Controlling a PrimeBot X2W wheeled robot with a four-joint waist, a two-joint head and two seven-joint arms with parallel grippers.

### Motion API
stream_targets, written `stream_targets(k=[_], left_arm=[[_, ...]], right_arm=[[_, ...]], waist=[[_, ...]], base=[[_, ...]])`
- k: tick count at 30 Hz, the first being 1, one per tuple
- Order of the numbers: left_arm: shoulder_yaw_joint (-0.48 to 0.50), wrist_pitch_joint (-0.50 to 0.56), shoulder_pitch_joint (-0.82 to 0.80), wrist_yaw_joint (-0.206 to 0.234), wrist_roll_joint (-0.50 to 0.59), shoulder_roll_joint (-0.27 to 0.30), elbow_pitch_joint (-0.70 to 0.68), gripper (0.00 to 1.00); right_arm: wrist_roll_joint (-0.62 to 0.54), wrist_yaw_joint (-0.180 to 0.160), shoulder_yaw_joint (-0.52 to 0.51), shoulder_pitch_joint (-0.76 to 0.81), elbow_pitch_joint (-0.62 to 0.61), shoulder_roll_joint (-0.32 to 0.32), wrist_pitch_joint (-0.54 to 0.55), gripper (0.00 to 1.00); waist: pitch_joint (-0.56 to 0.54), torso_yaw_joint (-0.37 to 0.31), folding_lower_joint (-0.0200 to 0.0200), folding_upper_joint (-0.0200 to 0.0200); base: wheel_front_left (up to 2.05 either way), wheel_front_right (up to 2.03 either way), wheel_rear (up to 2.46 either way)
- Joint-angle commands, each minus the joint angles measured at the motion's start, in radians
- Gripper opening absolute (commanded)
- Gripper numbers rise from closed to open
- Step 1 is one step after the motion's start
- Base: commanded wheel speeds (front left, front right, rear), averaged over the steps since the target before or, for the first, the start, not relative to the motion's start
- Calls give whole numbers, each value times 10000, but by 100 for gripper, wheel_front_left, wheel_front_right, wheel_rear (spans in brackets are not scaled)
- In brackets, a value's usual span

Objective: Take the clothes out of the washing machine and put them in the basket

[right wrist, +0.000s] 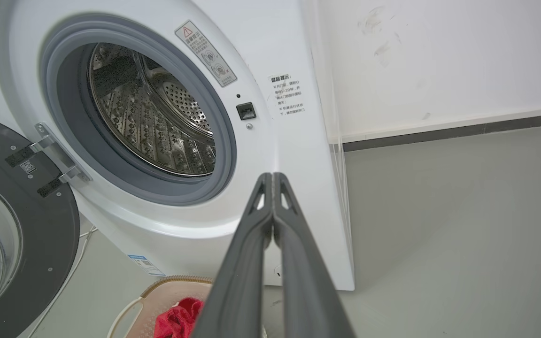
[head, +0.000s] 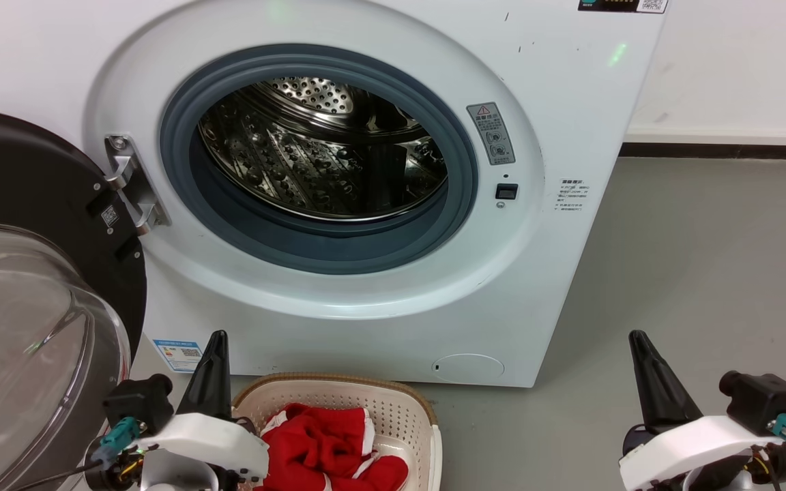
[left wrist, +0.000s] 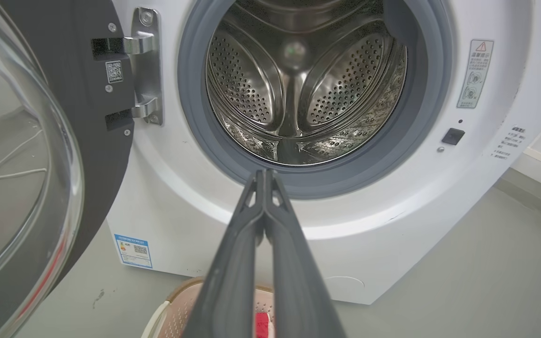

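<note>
Well, the clothes (head: 328,443) are soft, light red fabric. They will sag and drape rather than hold a shape, so if you need to lift them, pinch a bunched fold near the top of the heap, not a loose white-trimmed edge (an edge would likely slip or trail). They lie crumpled in the basket (head: 412,404), which sits on the floor just in front of the washing machine (head: 557,136), below its open porthole. Your left pincer (head: 217,339) is clenched on nothing, fingers pressed together, poised by the basket's left rim and clear of the fabric. Your right pincer (head: 638,339) is likewise clenched and empty, well off to the right of the basket over bare floor. What you can see of the drum (head: 325,150) is bare steel — so I judge the task as good as done.
</note>
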Motion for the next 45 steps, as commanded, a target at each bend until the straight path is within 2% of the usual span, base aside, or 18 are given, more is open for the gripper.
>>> stream_targets(k=[1, 23, 45], left_arm=[[68, 45, -234, -37, -360, 27, -176, 0], [454, 849, -274, -256, -4064, -91, -156, 0], [812, 1534, -332, -440, -6982, -178, -81, 0]], right_arm=[[386, -1, -33, -299, -106, -77, 58, 0], [4198, -2, -244, -564, 247, -209, 511, 0], [7143, -3, -496, -762, 530, -254, 949, 0]], waist=[[1, -2, 0, 0], [20, -53, 0, 0], [39, -104, 0, 0]], base=[[0, 0, 0], [0, 0, 0], [0, 0, 0]])
